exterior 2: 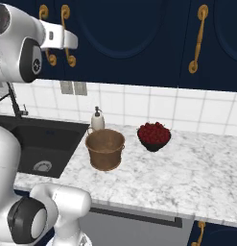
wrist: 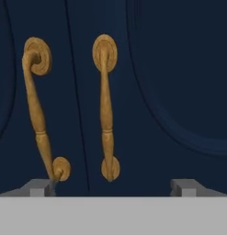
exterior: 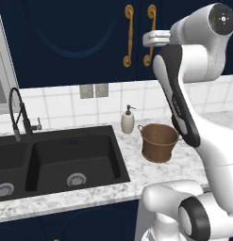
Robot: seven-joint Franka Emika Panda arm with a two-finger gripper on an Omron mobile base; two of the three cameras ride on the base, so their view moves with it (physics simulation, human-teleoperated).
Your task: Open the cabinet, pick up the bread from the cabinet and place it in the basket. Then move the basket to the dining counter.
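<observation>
two curved gold handles (wrist: 105, 108) run up and down on the shut dark navy wall cabinet (exterior: 66, 33), right in front of the end effector (wrist: 112, 187), whose fingers stand wide apart, holding nothing. bread is hidden.

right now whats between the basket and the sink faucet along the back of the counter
A white soap dispenser stands just left of the basket, then bare counter to the black faucet, seen in the left base view.

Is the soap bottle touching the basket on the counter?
Apart. The left base view shows a strip of marbled counter between the soap bottle and the basket, which stands to its right.
</observation>
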